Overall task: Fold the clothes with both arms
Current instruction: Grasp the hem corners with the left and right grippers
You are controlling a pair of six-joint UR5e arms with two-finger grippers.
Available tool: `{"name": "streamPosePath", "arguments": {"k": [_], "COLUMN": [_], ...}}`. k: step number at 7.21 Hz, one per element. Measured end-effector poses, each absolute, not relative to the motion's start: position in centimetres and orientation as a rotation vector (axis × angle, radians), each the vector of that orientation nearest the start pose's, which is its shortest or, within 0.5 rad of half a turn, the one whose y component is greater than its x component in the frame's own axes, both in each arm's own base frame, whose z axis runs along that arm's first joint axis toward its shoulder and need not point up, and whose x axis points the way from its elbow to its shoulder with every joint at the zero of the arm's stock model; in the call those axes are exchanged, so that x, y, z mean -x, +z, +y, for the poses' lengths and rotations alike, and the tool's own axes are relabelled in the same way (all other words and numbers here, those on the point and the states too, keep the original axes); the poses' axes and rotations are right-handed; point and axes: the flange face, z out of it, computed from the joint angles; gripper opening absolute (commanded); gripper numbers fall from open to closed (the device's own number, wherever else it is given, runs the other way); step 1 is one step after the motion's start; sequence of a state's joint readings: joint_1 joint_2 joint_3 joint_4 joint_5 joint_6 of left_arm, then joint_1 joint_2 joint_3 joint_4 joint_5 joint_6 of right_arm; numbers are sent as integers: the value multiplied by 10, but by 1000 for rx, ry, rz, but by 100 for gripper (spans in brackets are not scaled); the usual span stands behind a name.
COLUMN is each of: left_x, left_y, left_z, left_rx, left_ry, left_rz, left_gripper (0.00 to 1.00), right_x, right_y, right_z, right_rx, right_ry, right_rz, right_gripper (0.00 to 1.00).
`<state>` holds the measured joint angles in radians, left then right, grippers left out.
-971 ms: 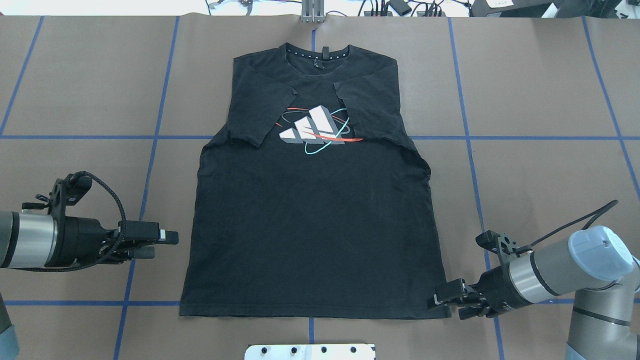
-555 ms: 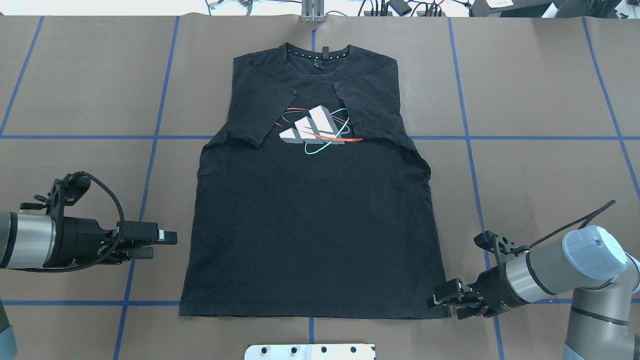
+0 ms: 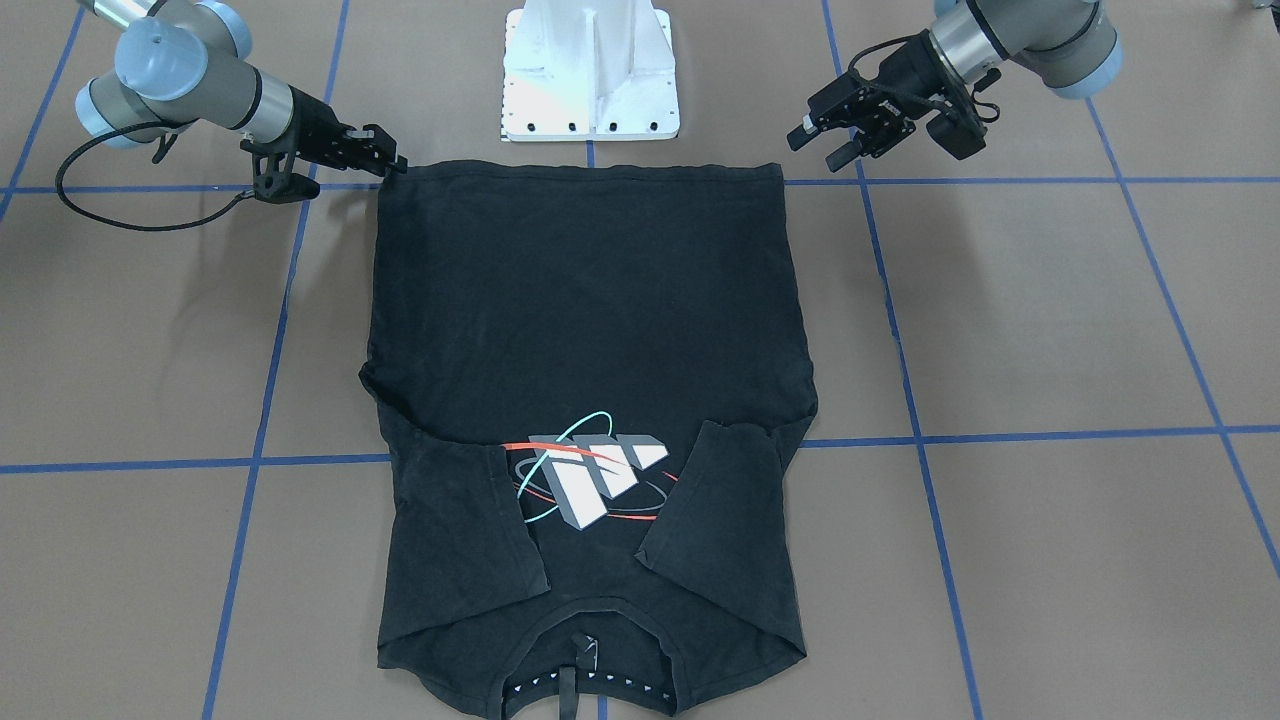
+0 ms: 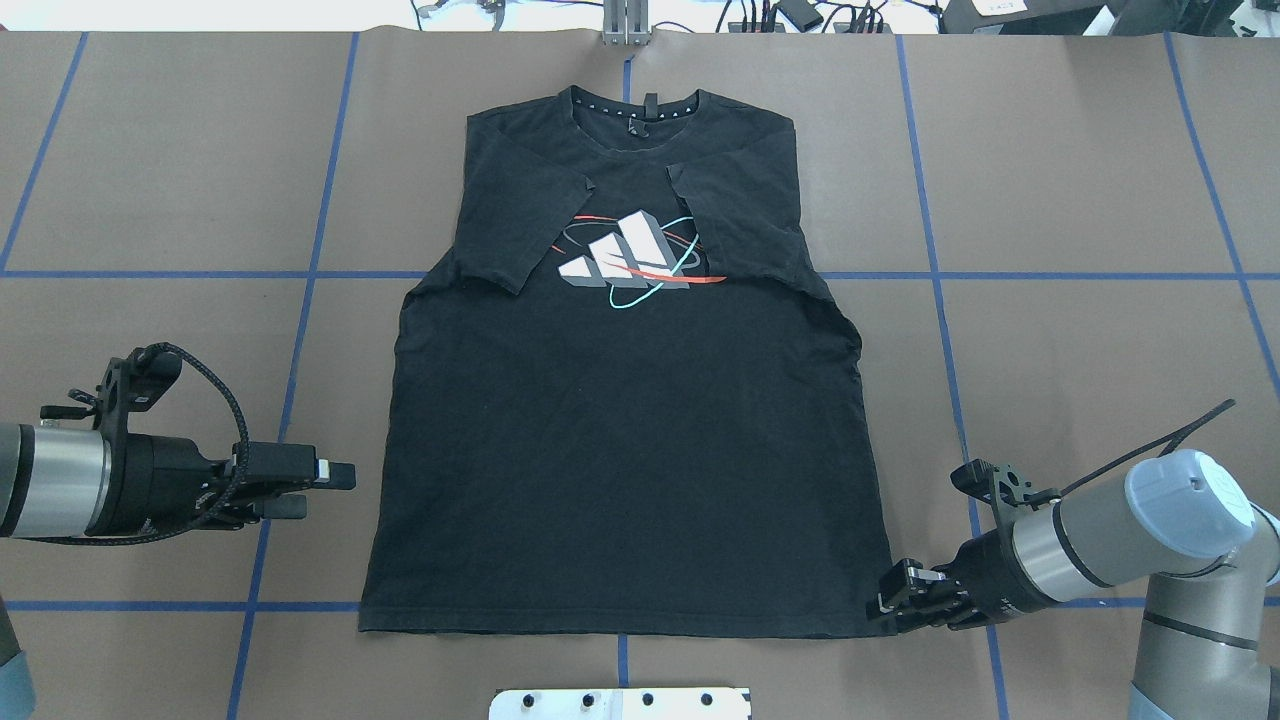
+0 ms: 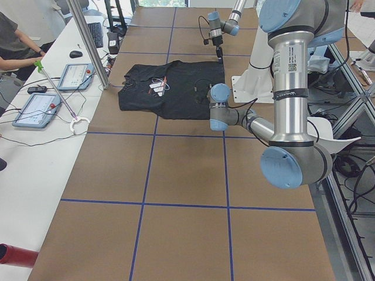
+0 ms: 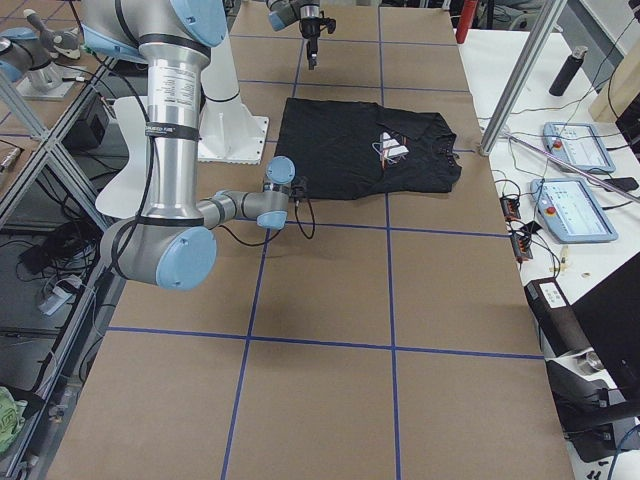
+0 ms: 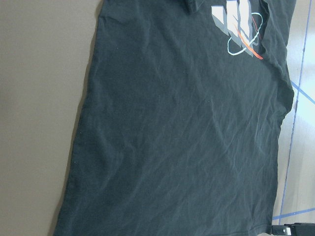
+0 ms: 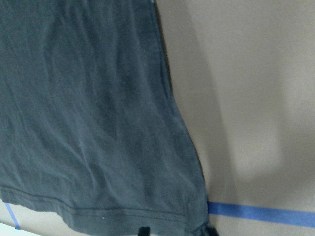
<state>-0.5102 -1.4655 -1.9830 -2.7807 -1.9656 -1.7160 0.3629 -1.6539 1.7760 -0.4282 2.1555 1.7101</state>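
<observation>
The black T-shirt [image 4: 630, 450] lies flat on the brown table, collar at the far side, both short sleeves folded in beside the grey-white logo [image 4: 625, 262]. My right gripper [image 4: 885, 612] sits low at the hem's near right corner and is closing on that corner of the T-shirt [image 3: 590, 300]; the front-facing view shows the right gripper [image 3: 395, 163] touching it. My left gripper [image 4: 325, 490] hovers open just left of the shirt's left edge, apart from the cloth, and is also visible as the left gripper [image 3: 815, 147]. The left wrist view looks across the shirt body [image 7: 187, 147].
The white bolted base plate [image 4: 620, 703] stands just in front of the hem. Blue tape lines [image 4: 300, 275] grid the table. A metal post [image 4: 625, 25] stands behind the collar. A side bench holds tablets [image 5: 38, 108], where a person [image 5: 12, 41] sits.
My right gripper has come down onto the hem's right corner and its fingers are closing. The left gripper has barely moved. The shirt lies as before.
</observation>
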Motion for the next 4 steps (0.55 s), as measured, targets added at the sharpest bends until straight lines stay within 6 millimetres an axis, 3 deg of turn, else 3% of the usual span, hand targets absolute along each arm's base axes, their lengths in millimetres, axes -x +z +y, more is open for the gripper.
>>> {"name": "streamPosePath", "arguments": {"k": [4], "left_x": [-325], "left_y": [372], "left_z": [-290], "left_rx": [40], "left_ry": [-224], "left_rz": [1525], "left_gripper": [95], "right_x": [397], "right_y": [473], "right_z": [-242], "right_rx": [361], "right_ry": [70], "right_rz": [-1259], "right_gripper": [52]}}
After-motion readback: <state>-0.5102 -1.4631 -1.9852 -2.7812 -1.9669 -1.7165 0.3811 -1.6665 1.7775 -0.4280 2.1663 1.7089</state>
